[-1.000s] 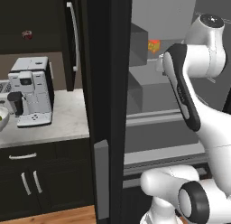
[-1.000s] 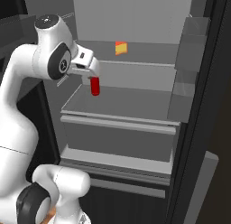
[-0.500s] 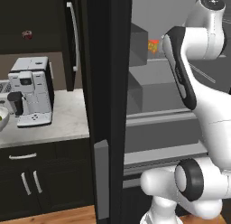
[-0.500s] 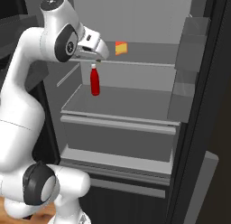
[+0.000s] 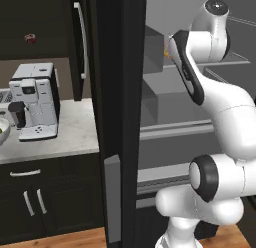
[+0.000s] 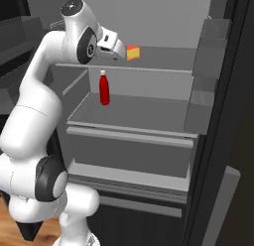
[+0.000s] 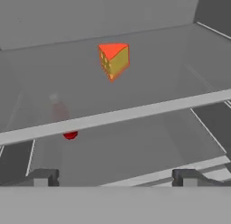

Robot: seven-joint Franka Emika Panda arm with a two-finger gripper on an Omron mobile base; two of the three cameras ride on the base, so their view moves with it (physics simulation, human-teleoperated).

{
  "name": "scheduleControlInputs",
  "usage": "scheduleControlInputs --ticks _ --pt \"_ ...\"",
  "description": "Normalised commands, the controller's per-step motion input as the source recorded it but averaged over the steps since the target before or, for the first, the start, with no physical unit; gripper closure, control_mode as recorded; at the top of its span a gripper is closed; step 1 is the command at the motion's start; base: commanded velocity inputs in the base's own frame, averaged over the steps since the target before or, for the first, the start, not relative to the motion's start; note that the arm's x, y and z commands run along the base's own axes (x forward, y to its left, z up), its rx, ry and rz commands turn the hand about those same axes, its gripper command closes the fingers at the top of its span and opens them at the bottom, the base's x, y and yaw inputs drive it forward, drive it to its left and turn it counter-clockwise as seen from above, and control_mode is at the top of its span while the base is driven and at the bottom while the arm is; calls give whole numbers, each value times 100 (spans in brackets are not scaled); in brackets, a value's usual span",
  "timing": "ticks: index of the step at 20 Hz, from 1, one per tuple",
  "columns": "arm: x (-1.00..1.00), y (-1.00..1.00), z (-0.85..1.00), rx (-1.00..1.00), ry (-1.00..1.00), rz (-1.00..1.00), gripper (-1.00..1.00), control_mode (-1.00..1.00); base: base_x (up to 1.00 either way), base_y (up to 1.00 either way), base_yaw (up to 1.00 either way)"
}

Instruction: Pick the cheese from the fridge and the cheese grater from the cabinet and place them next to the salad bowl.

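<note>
With the fridge (image 6: 149,141) standing open in front of the base, I am looking at its pale grey interior, one black door edge running down the middle of the left base view. I am counting one fridge, one arm, one coffee machine, one bottle and one cheese wedge.

One white arm is reaching up into the upper part of the compartment. On the counter (image 5: 70,137) to the left of the fridge, one silver-and-black coffee machine (image 5: 34,101) is standing upright, with dark drawers and doors below it and a dark upper cabinet (image 5: 75,42) with a long silver handle above it.

Inside the fridge, one red bottle (image 6: 104,88) is standing upright on the middle shelf, its long axis vertical, white cap up. In the hand view I am seeing it partly as a faint red blur through the glass shelf above it, its bright red base showing below the shelf's front edge.

One cheese (image 7: 113,60) is sitting on the upper shelf, above and to the right of the bottle. In the hand view its red face is facing up and its yellow, holed side is facing the camera; the wedge's narrow end is pointing toward the camera.

The gripper (image 7: 113,177) is hovering just short of the shelf's front edge, jaws spread wide with nothing between them, well apart from the cheese. In the right base view the hand is sitting just left of the wedge at about the same height.
</note>
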Motion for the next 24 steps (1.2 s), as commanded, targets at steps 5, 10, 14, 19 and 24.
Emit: scheduleControlInputs --ticks 5,10,14,19,24 --pt "48 -8 -12 -1 -15 0 -100 -100 0 0 0" --pt "63 -7 1 0 19 0 -100 -100 0 0 0" --pt "71 -23 8 0 13 0 -100 -100 0 0 0" --pt "81 -20 1 0 5 0 -100 -100 0 0 0" --pt "49 -1 0 0 0 0 -100 -100 0 0 0"
